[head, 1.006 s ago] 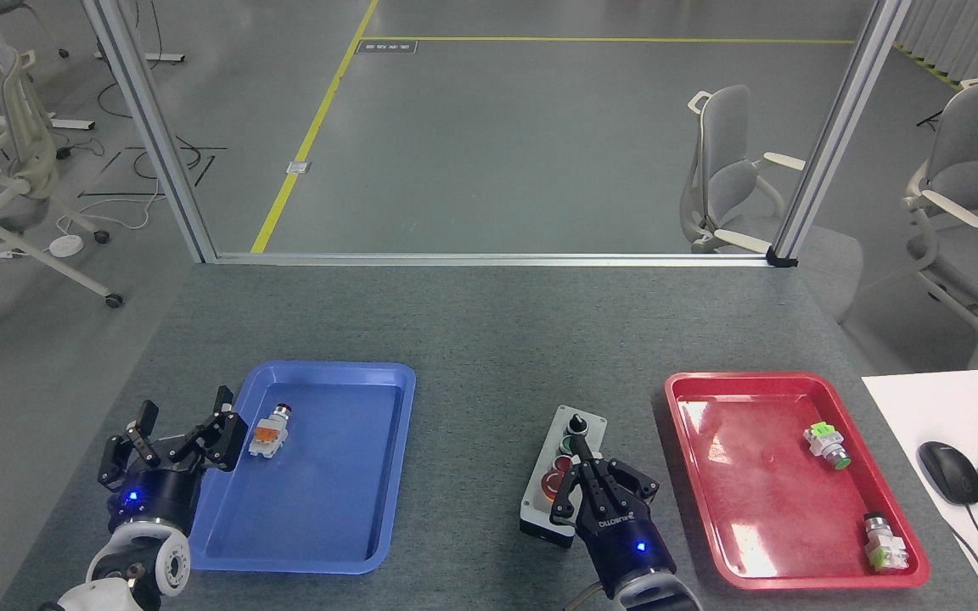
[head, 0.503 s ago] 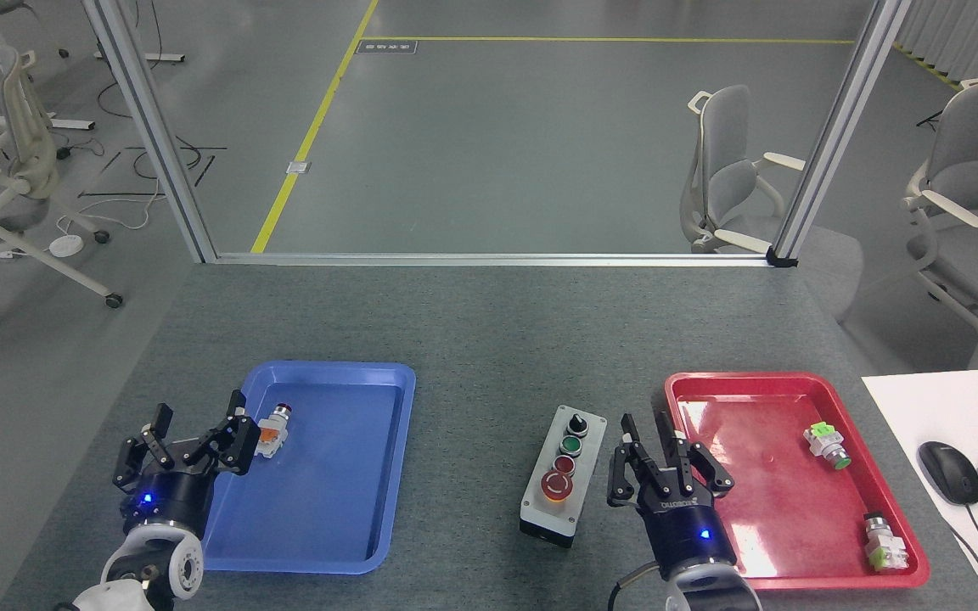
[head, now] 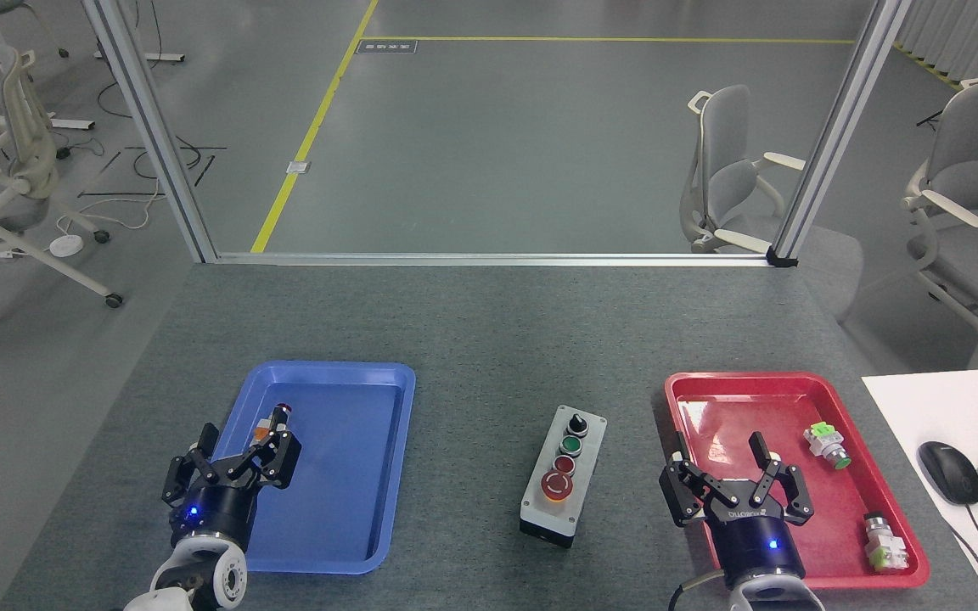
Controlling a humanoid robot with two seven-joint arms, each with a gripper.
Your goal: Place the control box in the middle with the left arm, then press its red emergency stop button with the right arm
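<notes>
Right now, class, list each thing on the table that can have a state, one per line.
Control box: flat on the tabletop between the trays, untouched.
Emergency stop: nothing on it.
Left gripper: open, empty, over the blue tray.
Right gripper: open, empty, over the red tray.

The right pincer (head: 737, 478) carries white lettering on its black body, seen upside down from the head and too small to read with certainty. A dark plate (head: 385, 47) on the floor beside the yellow line (head: 312, 127) bears a row of pale characters, too blurred to make out. The red stop button (head: 556, 485) shows white arrow marks, no words.
</notes>
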